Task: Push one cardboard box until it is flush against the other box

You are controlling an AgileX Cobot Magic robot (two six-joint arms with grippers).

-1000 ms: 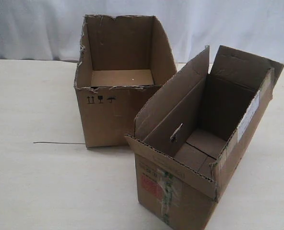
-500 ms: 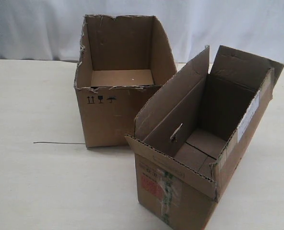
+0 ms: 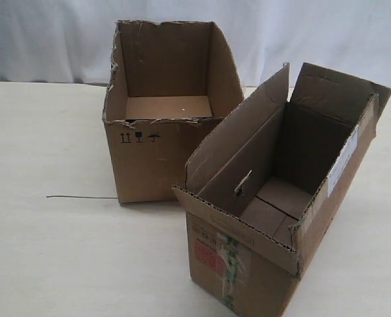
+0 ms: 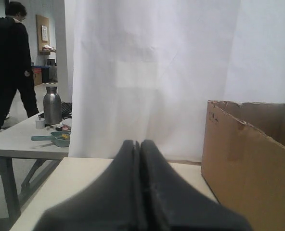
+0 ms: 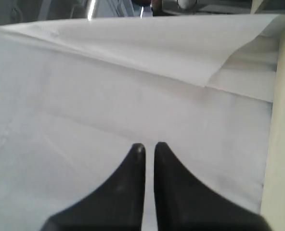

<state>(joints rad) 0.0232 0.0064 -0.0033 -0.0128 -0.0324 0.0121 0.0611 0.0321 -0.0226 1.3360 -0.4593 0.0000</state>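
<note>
On the pale table (image 3: 50, 264) before a white curtain (image 3: 50, 39), the cardboard box (image 3: 248, 277) stands askew just beside the other box (image 3: 149, 165), while the left gripper (image 4: 140, 143) is pressed together and the right gripper (image 5: 149, 146) nearly so.

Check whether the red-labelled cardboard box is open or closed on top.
Open. The cardboard box has its flaps raised, and its inner floor shows.

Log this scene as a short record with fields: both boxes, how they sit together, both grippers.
narrow box: flaps up, red label, nearer the camera on the table
wide box: torn rim, no flaps, empty
fit: at an angle, not flush
left gripper: shut, empty, touching nothing
right gripper: shut, empty, facing white cloth
</note>
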